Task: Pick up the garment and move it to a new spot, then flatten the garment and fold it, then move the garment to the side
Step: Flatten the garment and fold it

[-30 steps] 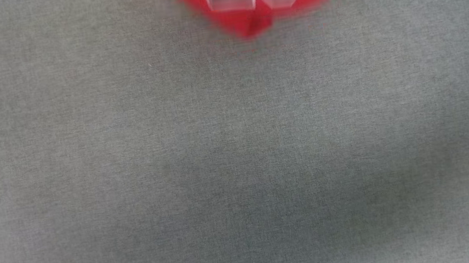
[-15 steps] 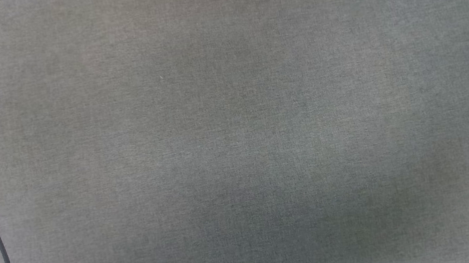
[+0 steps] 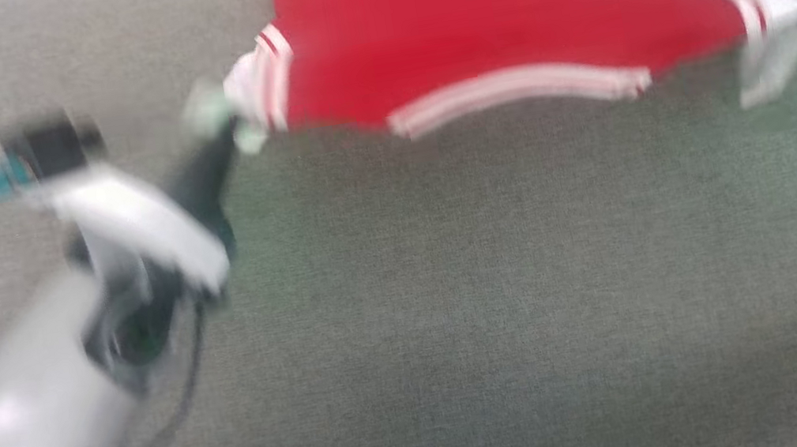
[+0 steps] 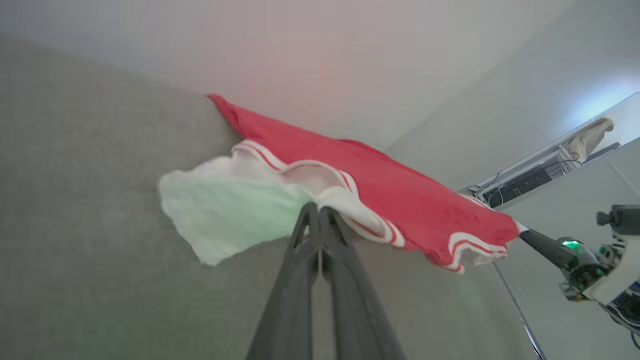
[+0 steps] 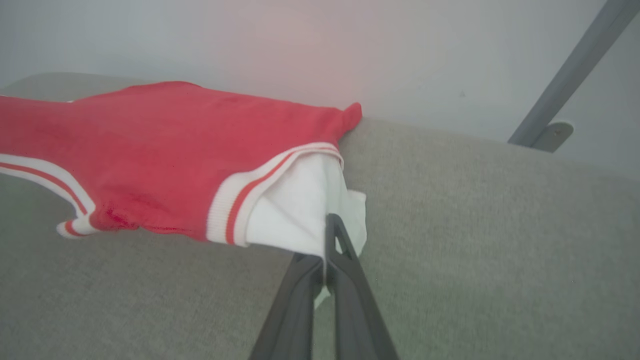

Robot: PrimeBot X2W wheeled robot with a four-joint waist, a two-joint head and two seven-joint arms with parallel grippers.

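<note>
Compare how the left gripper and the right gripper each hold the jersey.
The left gripper pinches the garment right by its striped trim; the right gripper pinches plain white fabric below the trim. Fabric by the left gripper looks green-tinted; by the right gripper, white. Both are shut on opposite corners, with the garment spread between them.

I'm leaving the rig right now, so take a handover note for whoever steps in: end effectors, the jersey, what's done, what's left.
Left end effector: shut on the garment, at a white corner.
Right end effector: shut on the opposite white corner.
Position: the garment is stretched between them over the gray cloth surface, far end apparently touching it.
Done: pickup.
Left: set it down at a new spot, flatten, fold, move aside.
</note>
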